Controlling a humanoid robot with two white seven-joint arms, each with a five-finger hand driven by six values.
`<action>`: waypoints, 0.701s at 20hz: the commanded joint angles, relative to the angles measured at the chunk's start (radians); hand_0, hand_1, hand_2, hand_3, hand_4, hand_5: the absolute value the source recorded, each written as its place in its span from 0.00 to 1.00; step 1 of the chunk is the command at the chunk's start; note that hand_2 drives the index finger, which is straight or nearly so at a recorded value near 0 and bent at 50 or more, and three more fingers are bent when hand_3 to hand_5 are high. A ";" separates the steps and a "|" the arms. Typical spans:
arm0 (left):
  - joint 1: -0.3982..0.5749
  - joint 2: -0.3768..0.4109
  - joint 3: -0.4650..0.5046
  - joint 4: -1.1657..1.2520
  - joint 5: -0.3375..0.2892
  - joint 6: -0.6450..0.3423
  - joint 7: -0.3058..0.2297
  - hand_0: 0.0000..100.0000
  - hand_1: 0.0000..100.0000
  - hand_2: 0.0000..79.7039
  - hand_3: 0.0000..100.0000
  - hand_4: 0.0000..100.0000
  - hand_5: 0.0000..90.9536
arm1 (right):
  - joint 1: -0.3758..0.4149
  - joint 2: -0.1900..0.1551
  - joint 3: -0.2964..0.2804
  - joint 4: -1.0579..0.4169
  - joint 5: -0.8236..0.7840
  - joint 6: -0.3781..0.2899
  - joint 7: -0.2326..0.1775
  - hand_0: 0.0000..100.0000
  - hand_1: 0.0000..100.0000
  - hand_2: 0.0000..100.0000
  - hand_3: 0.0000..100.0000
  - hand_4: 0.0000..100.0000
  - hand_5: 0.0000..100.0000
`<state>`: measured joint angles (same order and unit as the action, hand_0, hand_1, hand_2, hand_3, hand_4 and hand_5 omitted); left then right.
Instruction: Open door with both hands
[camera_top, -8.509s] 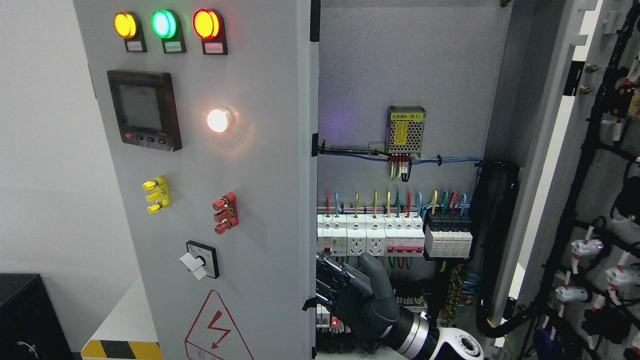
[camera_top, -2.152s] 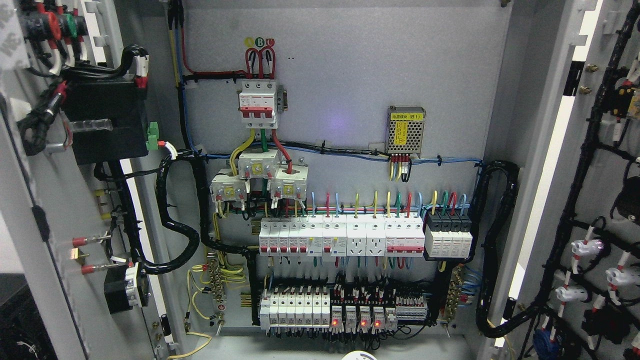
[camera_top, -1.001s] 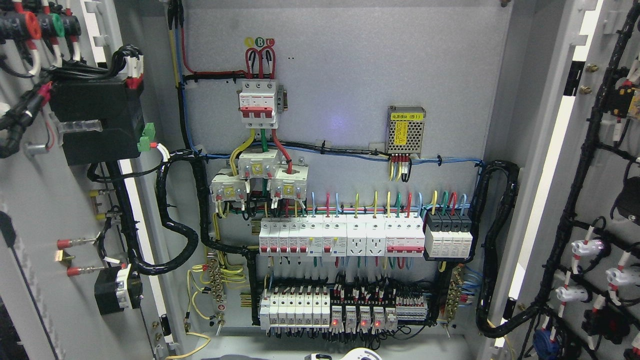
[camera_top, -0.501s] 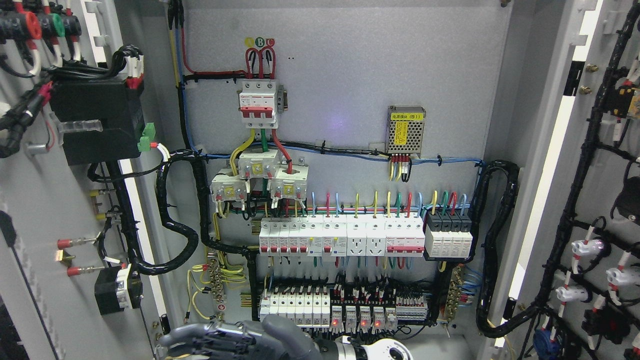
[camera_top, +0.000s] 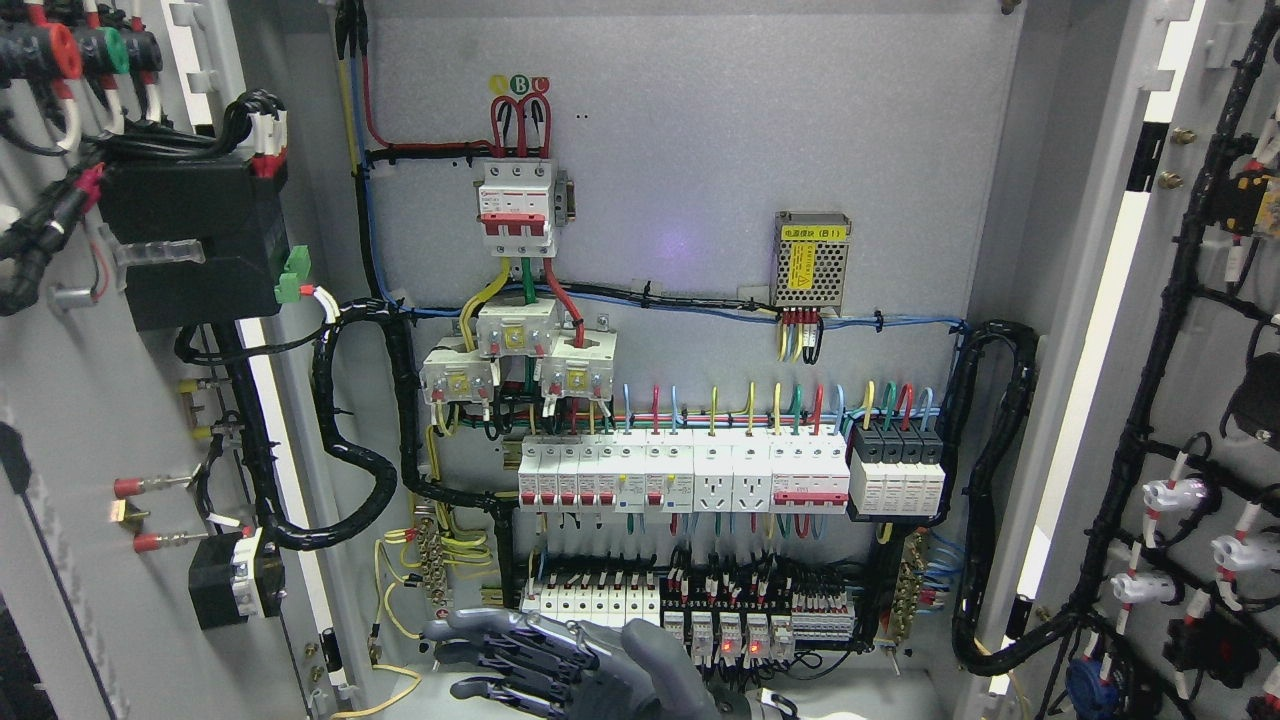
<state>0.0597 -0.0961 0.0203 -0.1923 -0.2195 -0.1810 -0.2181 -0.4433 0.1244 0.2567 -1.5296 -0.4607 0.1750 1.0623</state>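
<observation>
Both doors of the electrical cabinet stand wide open. The left door (camera_top: 90, 400) is swung out at the picture's left, showing its wired inner face. The right door (camera_top: 1215, 330) hangs out at the right with a black wire harness on it. My right hand (camera_top: 520, 660), dark grey, shows at the bottom edge in front of the cabinet floor. Its fingers (camera_top: 480, 640) point left, spread, and hold nothing. It touches neither door. The left hand is out of sight.
Inside, the grey back panel (camera_top: 700, 150) carries a red-and-white main breaker (camera_top: 515, 200), a row of white breakers (camera_top: 680, 475), relays with red lights (camera_top: 720, 625) and a small power supply (camera_top: 812, 248). Black cable looms (camera_top: 350, 440) run down both sides.
The left door, earlier nearly shut with my right hand on its edge, now stands fully open. Over the last second my right hand at the bottom shifted rightward.
</observation>
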 joint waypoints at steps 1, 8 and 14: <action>0.061 0.013 -0.394 -0.552 0.110 0.023 0.000 0.84 0.21 0.00 0.00 0.00 0.00 | 0.162 -0.005 -0.086 -0.214 0.069 -0.029 -0.001 0.00 0.00 0.00 0.00 0.00 0.00; 0.181 0.048 -0.534 -1.065 0.121 0.089 0.000 0.84 0.21 0.00 0.00 0.00 0.00 | 0.248 0.001 -0.103 -0.283 0.082 -0.040 -0.013 0.00 0.00 0.00 0.00 0.00 0.00; 0.246 0.087 -0.543 -1.419 0.120 0.083 0.000 0.84 0.21 0.00 0.00 0.00 0.00 | 0.343 0.003 -0.168 -0.368 0.082 -0.054 -0.019 0.00 0.00 0.00 0.00 0.00 0.00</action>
<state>0.2425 -0.0506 -0.3486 -0.9684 -0.1083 -0.0939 -0.2188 -0.1823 0.1240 0.1688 -1.7429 -0.3854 0.1248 1.0467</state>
